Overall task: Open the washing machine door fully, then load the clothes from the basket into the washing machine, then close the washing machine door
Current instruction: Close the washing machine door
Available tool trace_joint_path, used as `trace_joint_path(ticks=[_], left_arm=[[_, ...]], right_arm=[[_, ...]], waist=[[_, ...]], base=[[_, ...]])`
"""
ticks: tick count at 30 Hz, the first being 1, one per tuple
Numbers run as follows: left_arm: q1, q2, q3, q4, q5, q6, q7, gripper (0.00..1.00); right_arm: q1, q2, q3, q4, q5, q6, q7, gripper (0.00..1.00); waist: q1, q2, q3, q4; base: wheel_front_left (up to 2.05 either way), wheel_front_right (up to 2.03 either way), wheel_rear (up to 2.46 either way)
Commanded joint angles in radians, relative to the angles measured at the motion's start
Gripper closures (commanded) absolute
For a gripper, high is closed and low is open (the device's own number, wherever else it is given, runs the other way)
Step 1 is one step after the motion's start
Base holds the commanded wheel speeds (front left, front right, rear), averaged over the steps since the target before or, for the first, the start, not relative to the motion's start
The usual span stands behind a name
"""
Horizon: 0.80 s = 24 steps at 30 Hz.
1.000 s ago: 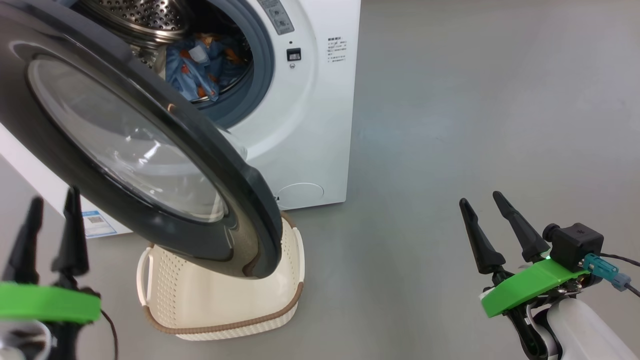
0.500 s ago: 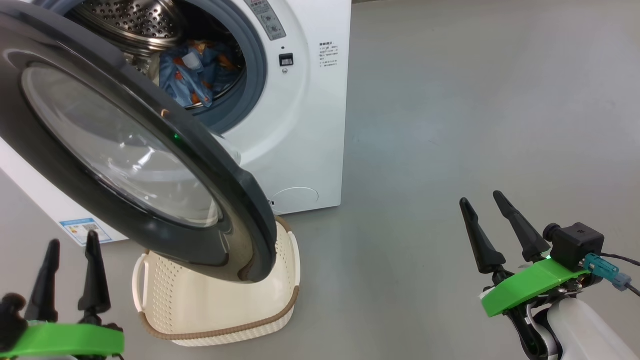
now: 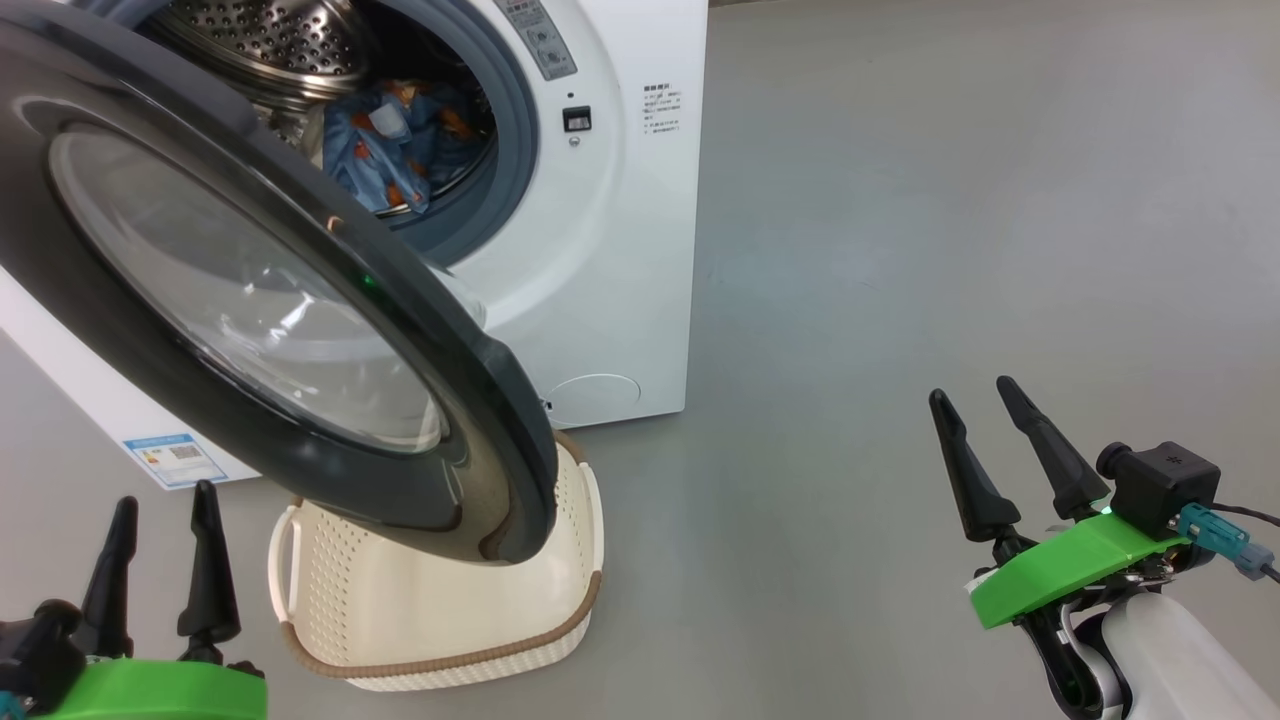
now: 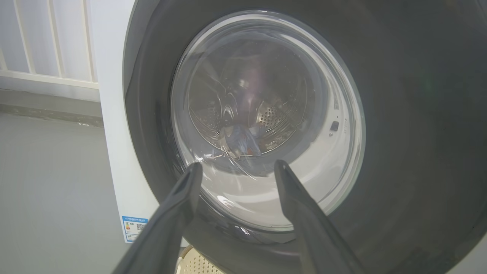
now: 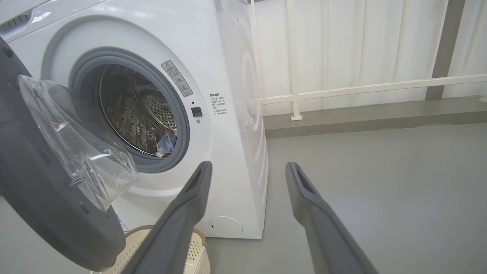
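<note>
- Left gripper: fingers spread wide, holding nothing.
- Right gripper: fingers spread, empty.
- Since a second ago, the left gripper has dropped below the door rim.

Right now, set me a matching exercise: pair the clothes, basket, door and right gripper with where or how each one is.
Things:
1. clothes
2. basket
3. door
4. right gripper

Places or states:
A. open and empty, above bare floor
B. standing open
C. inside the washing machine
D. on the floor, under the door's lower edge

Pairs: 1-C, 2-D, 3-B, 4-A
</note>
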Motion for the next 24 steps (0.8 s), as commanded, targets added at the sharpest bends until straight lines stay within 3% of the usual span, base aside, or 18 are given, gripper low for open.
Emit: trace_joint_path(ticks=[1,24], left_arm=[[-0.005,0.02,0.038,-0.015,0.01,0.006,-0.01,0.0],[0.016,-0.02,0.066,-0.037,0.049,0.002,-0.011,0.0]], right_arm=[[-0.004,-0.011,0.014,-0.027,-0.002,0.004,-0.008,0.0],[-0.004,-0.019,0.032,-0.023,0.002,0.004,-0.008,0.0]], waist=[[0.0,0.0,-0.001,0.001],[0.0,0.0,-0.01,0.015]], base=[[0.0,0.0,0.0],[0.0,0.0,0.0]])
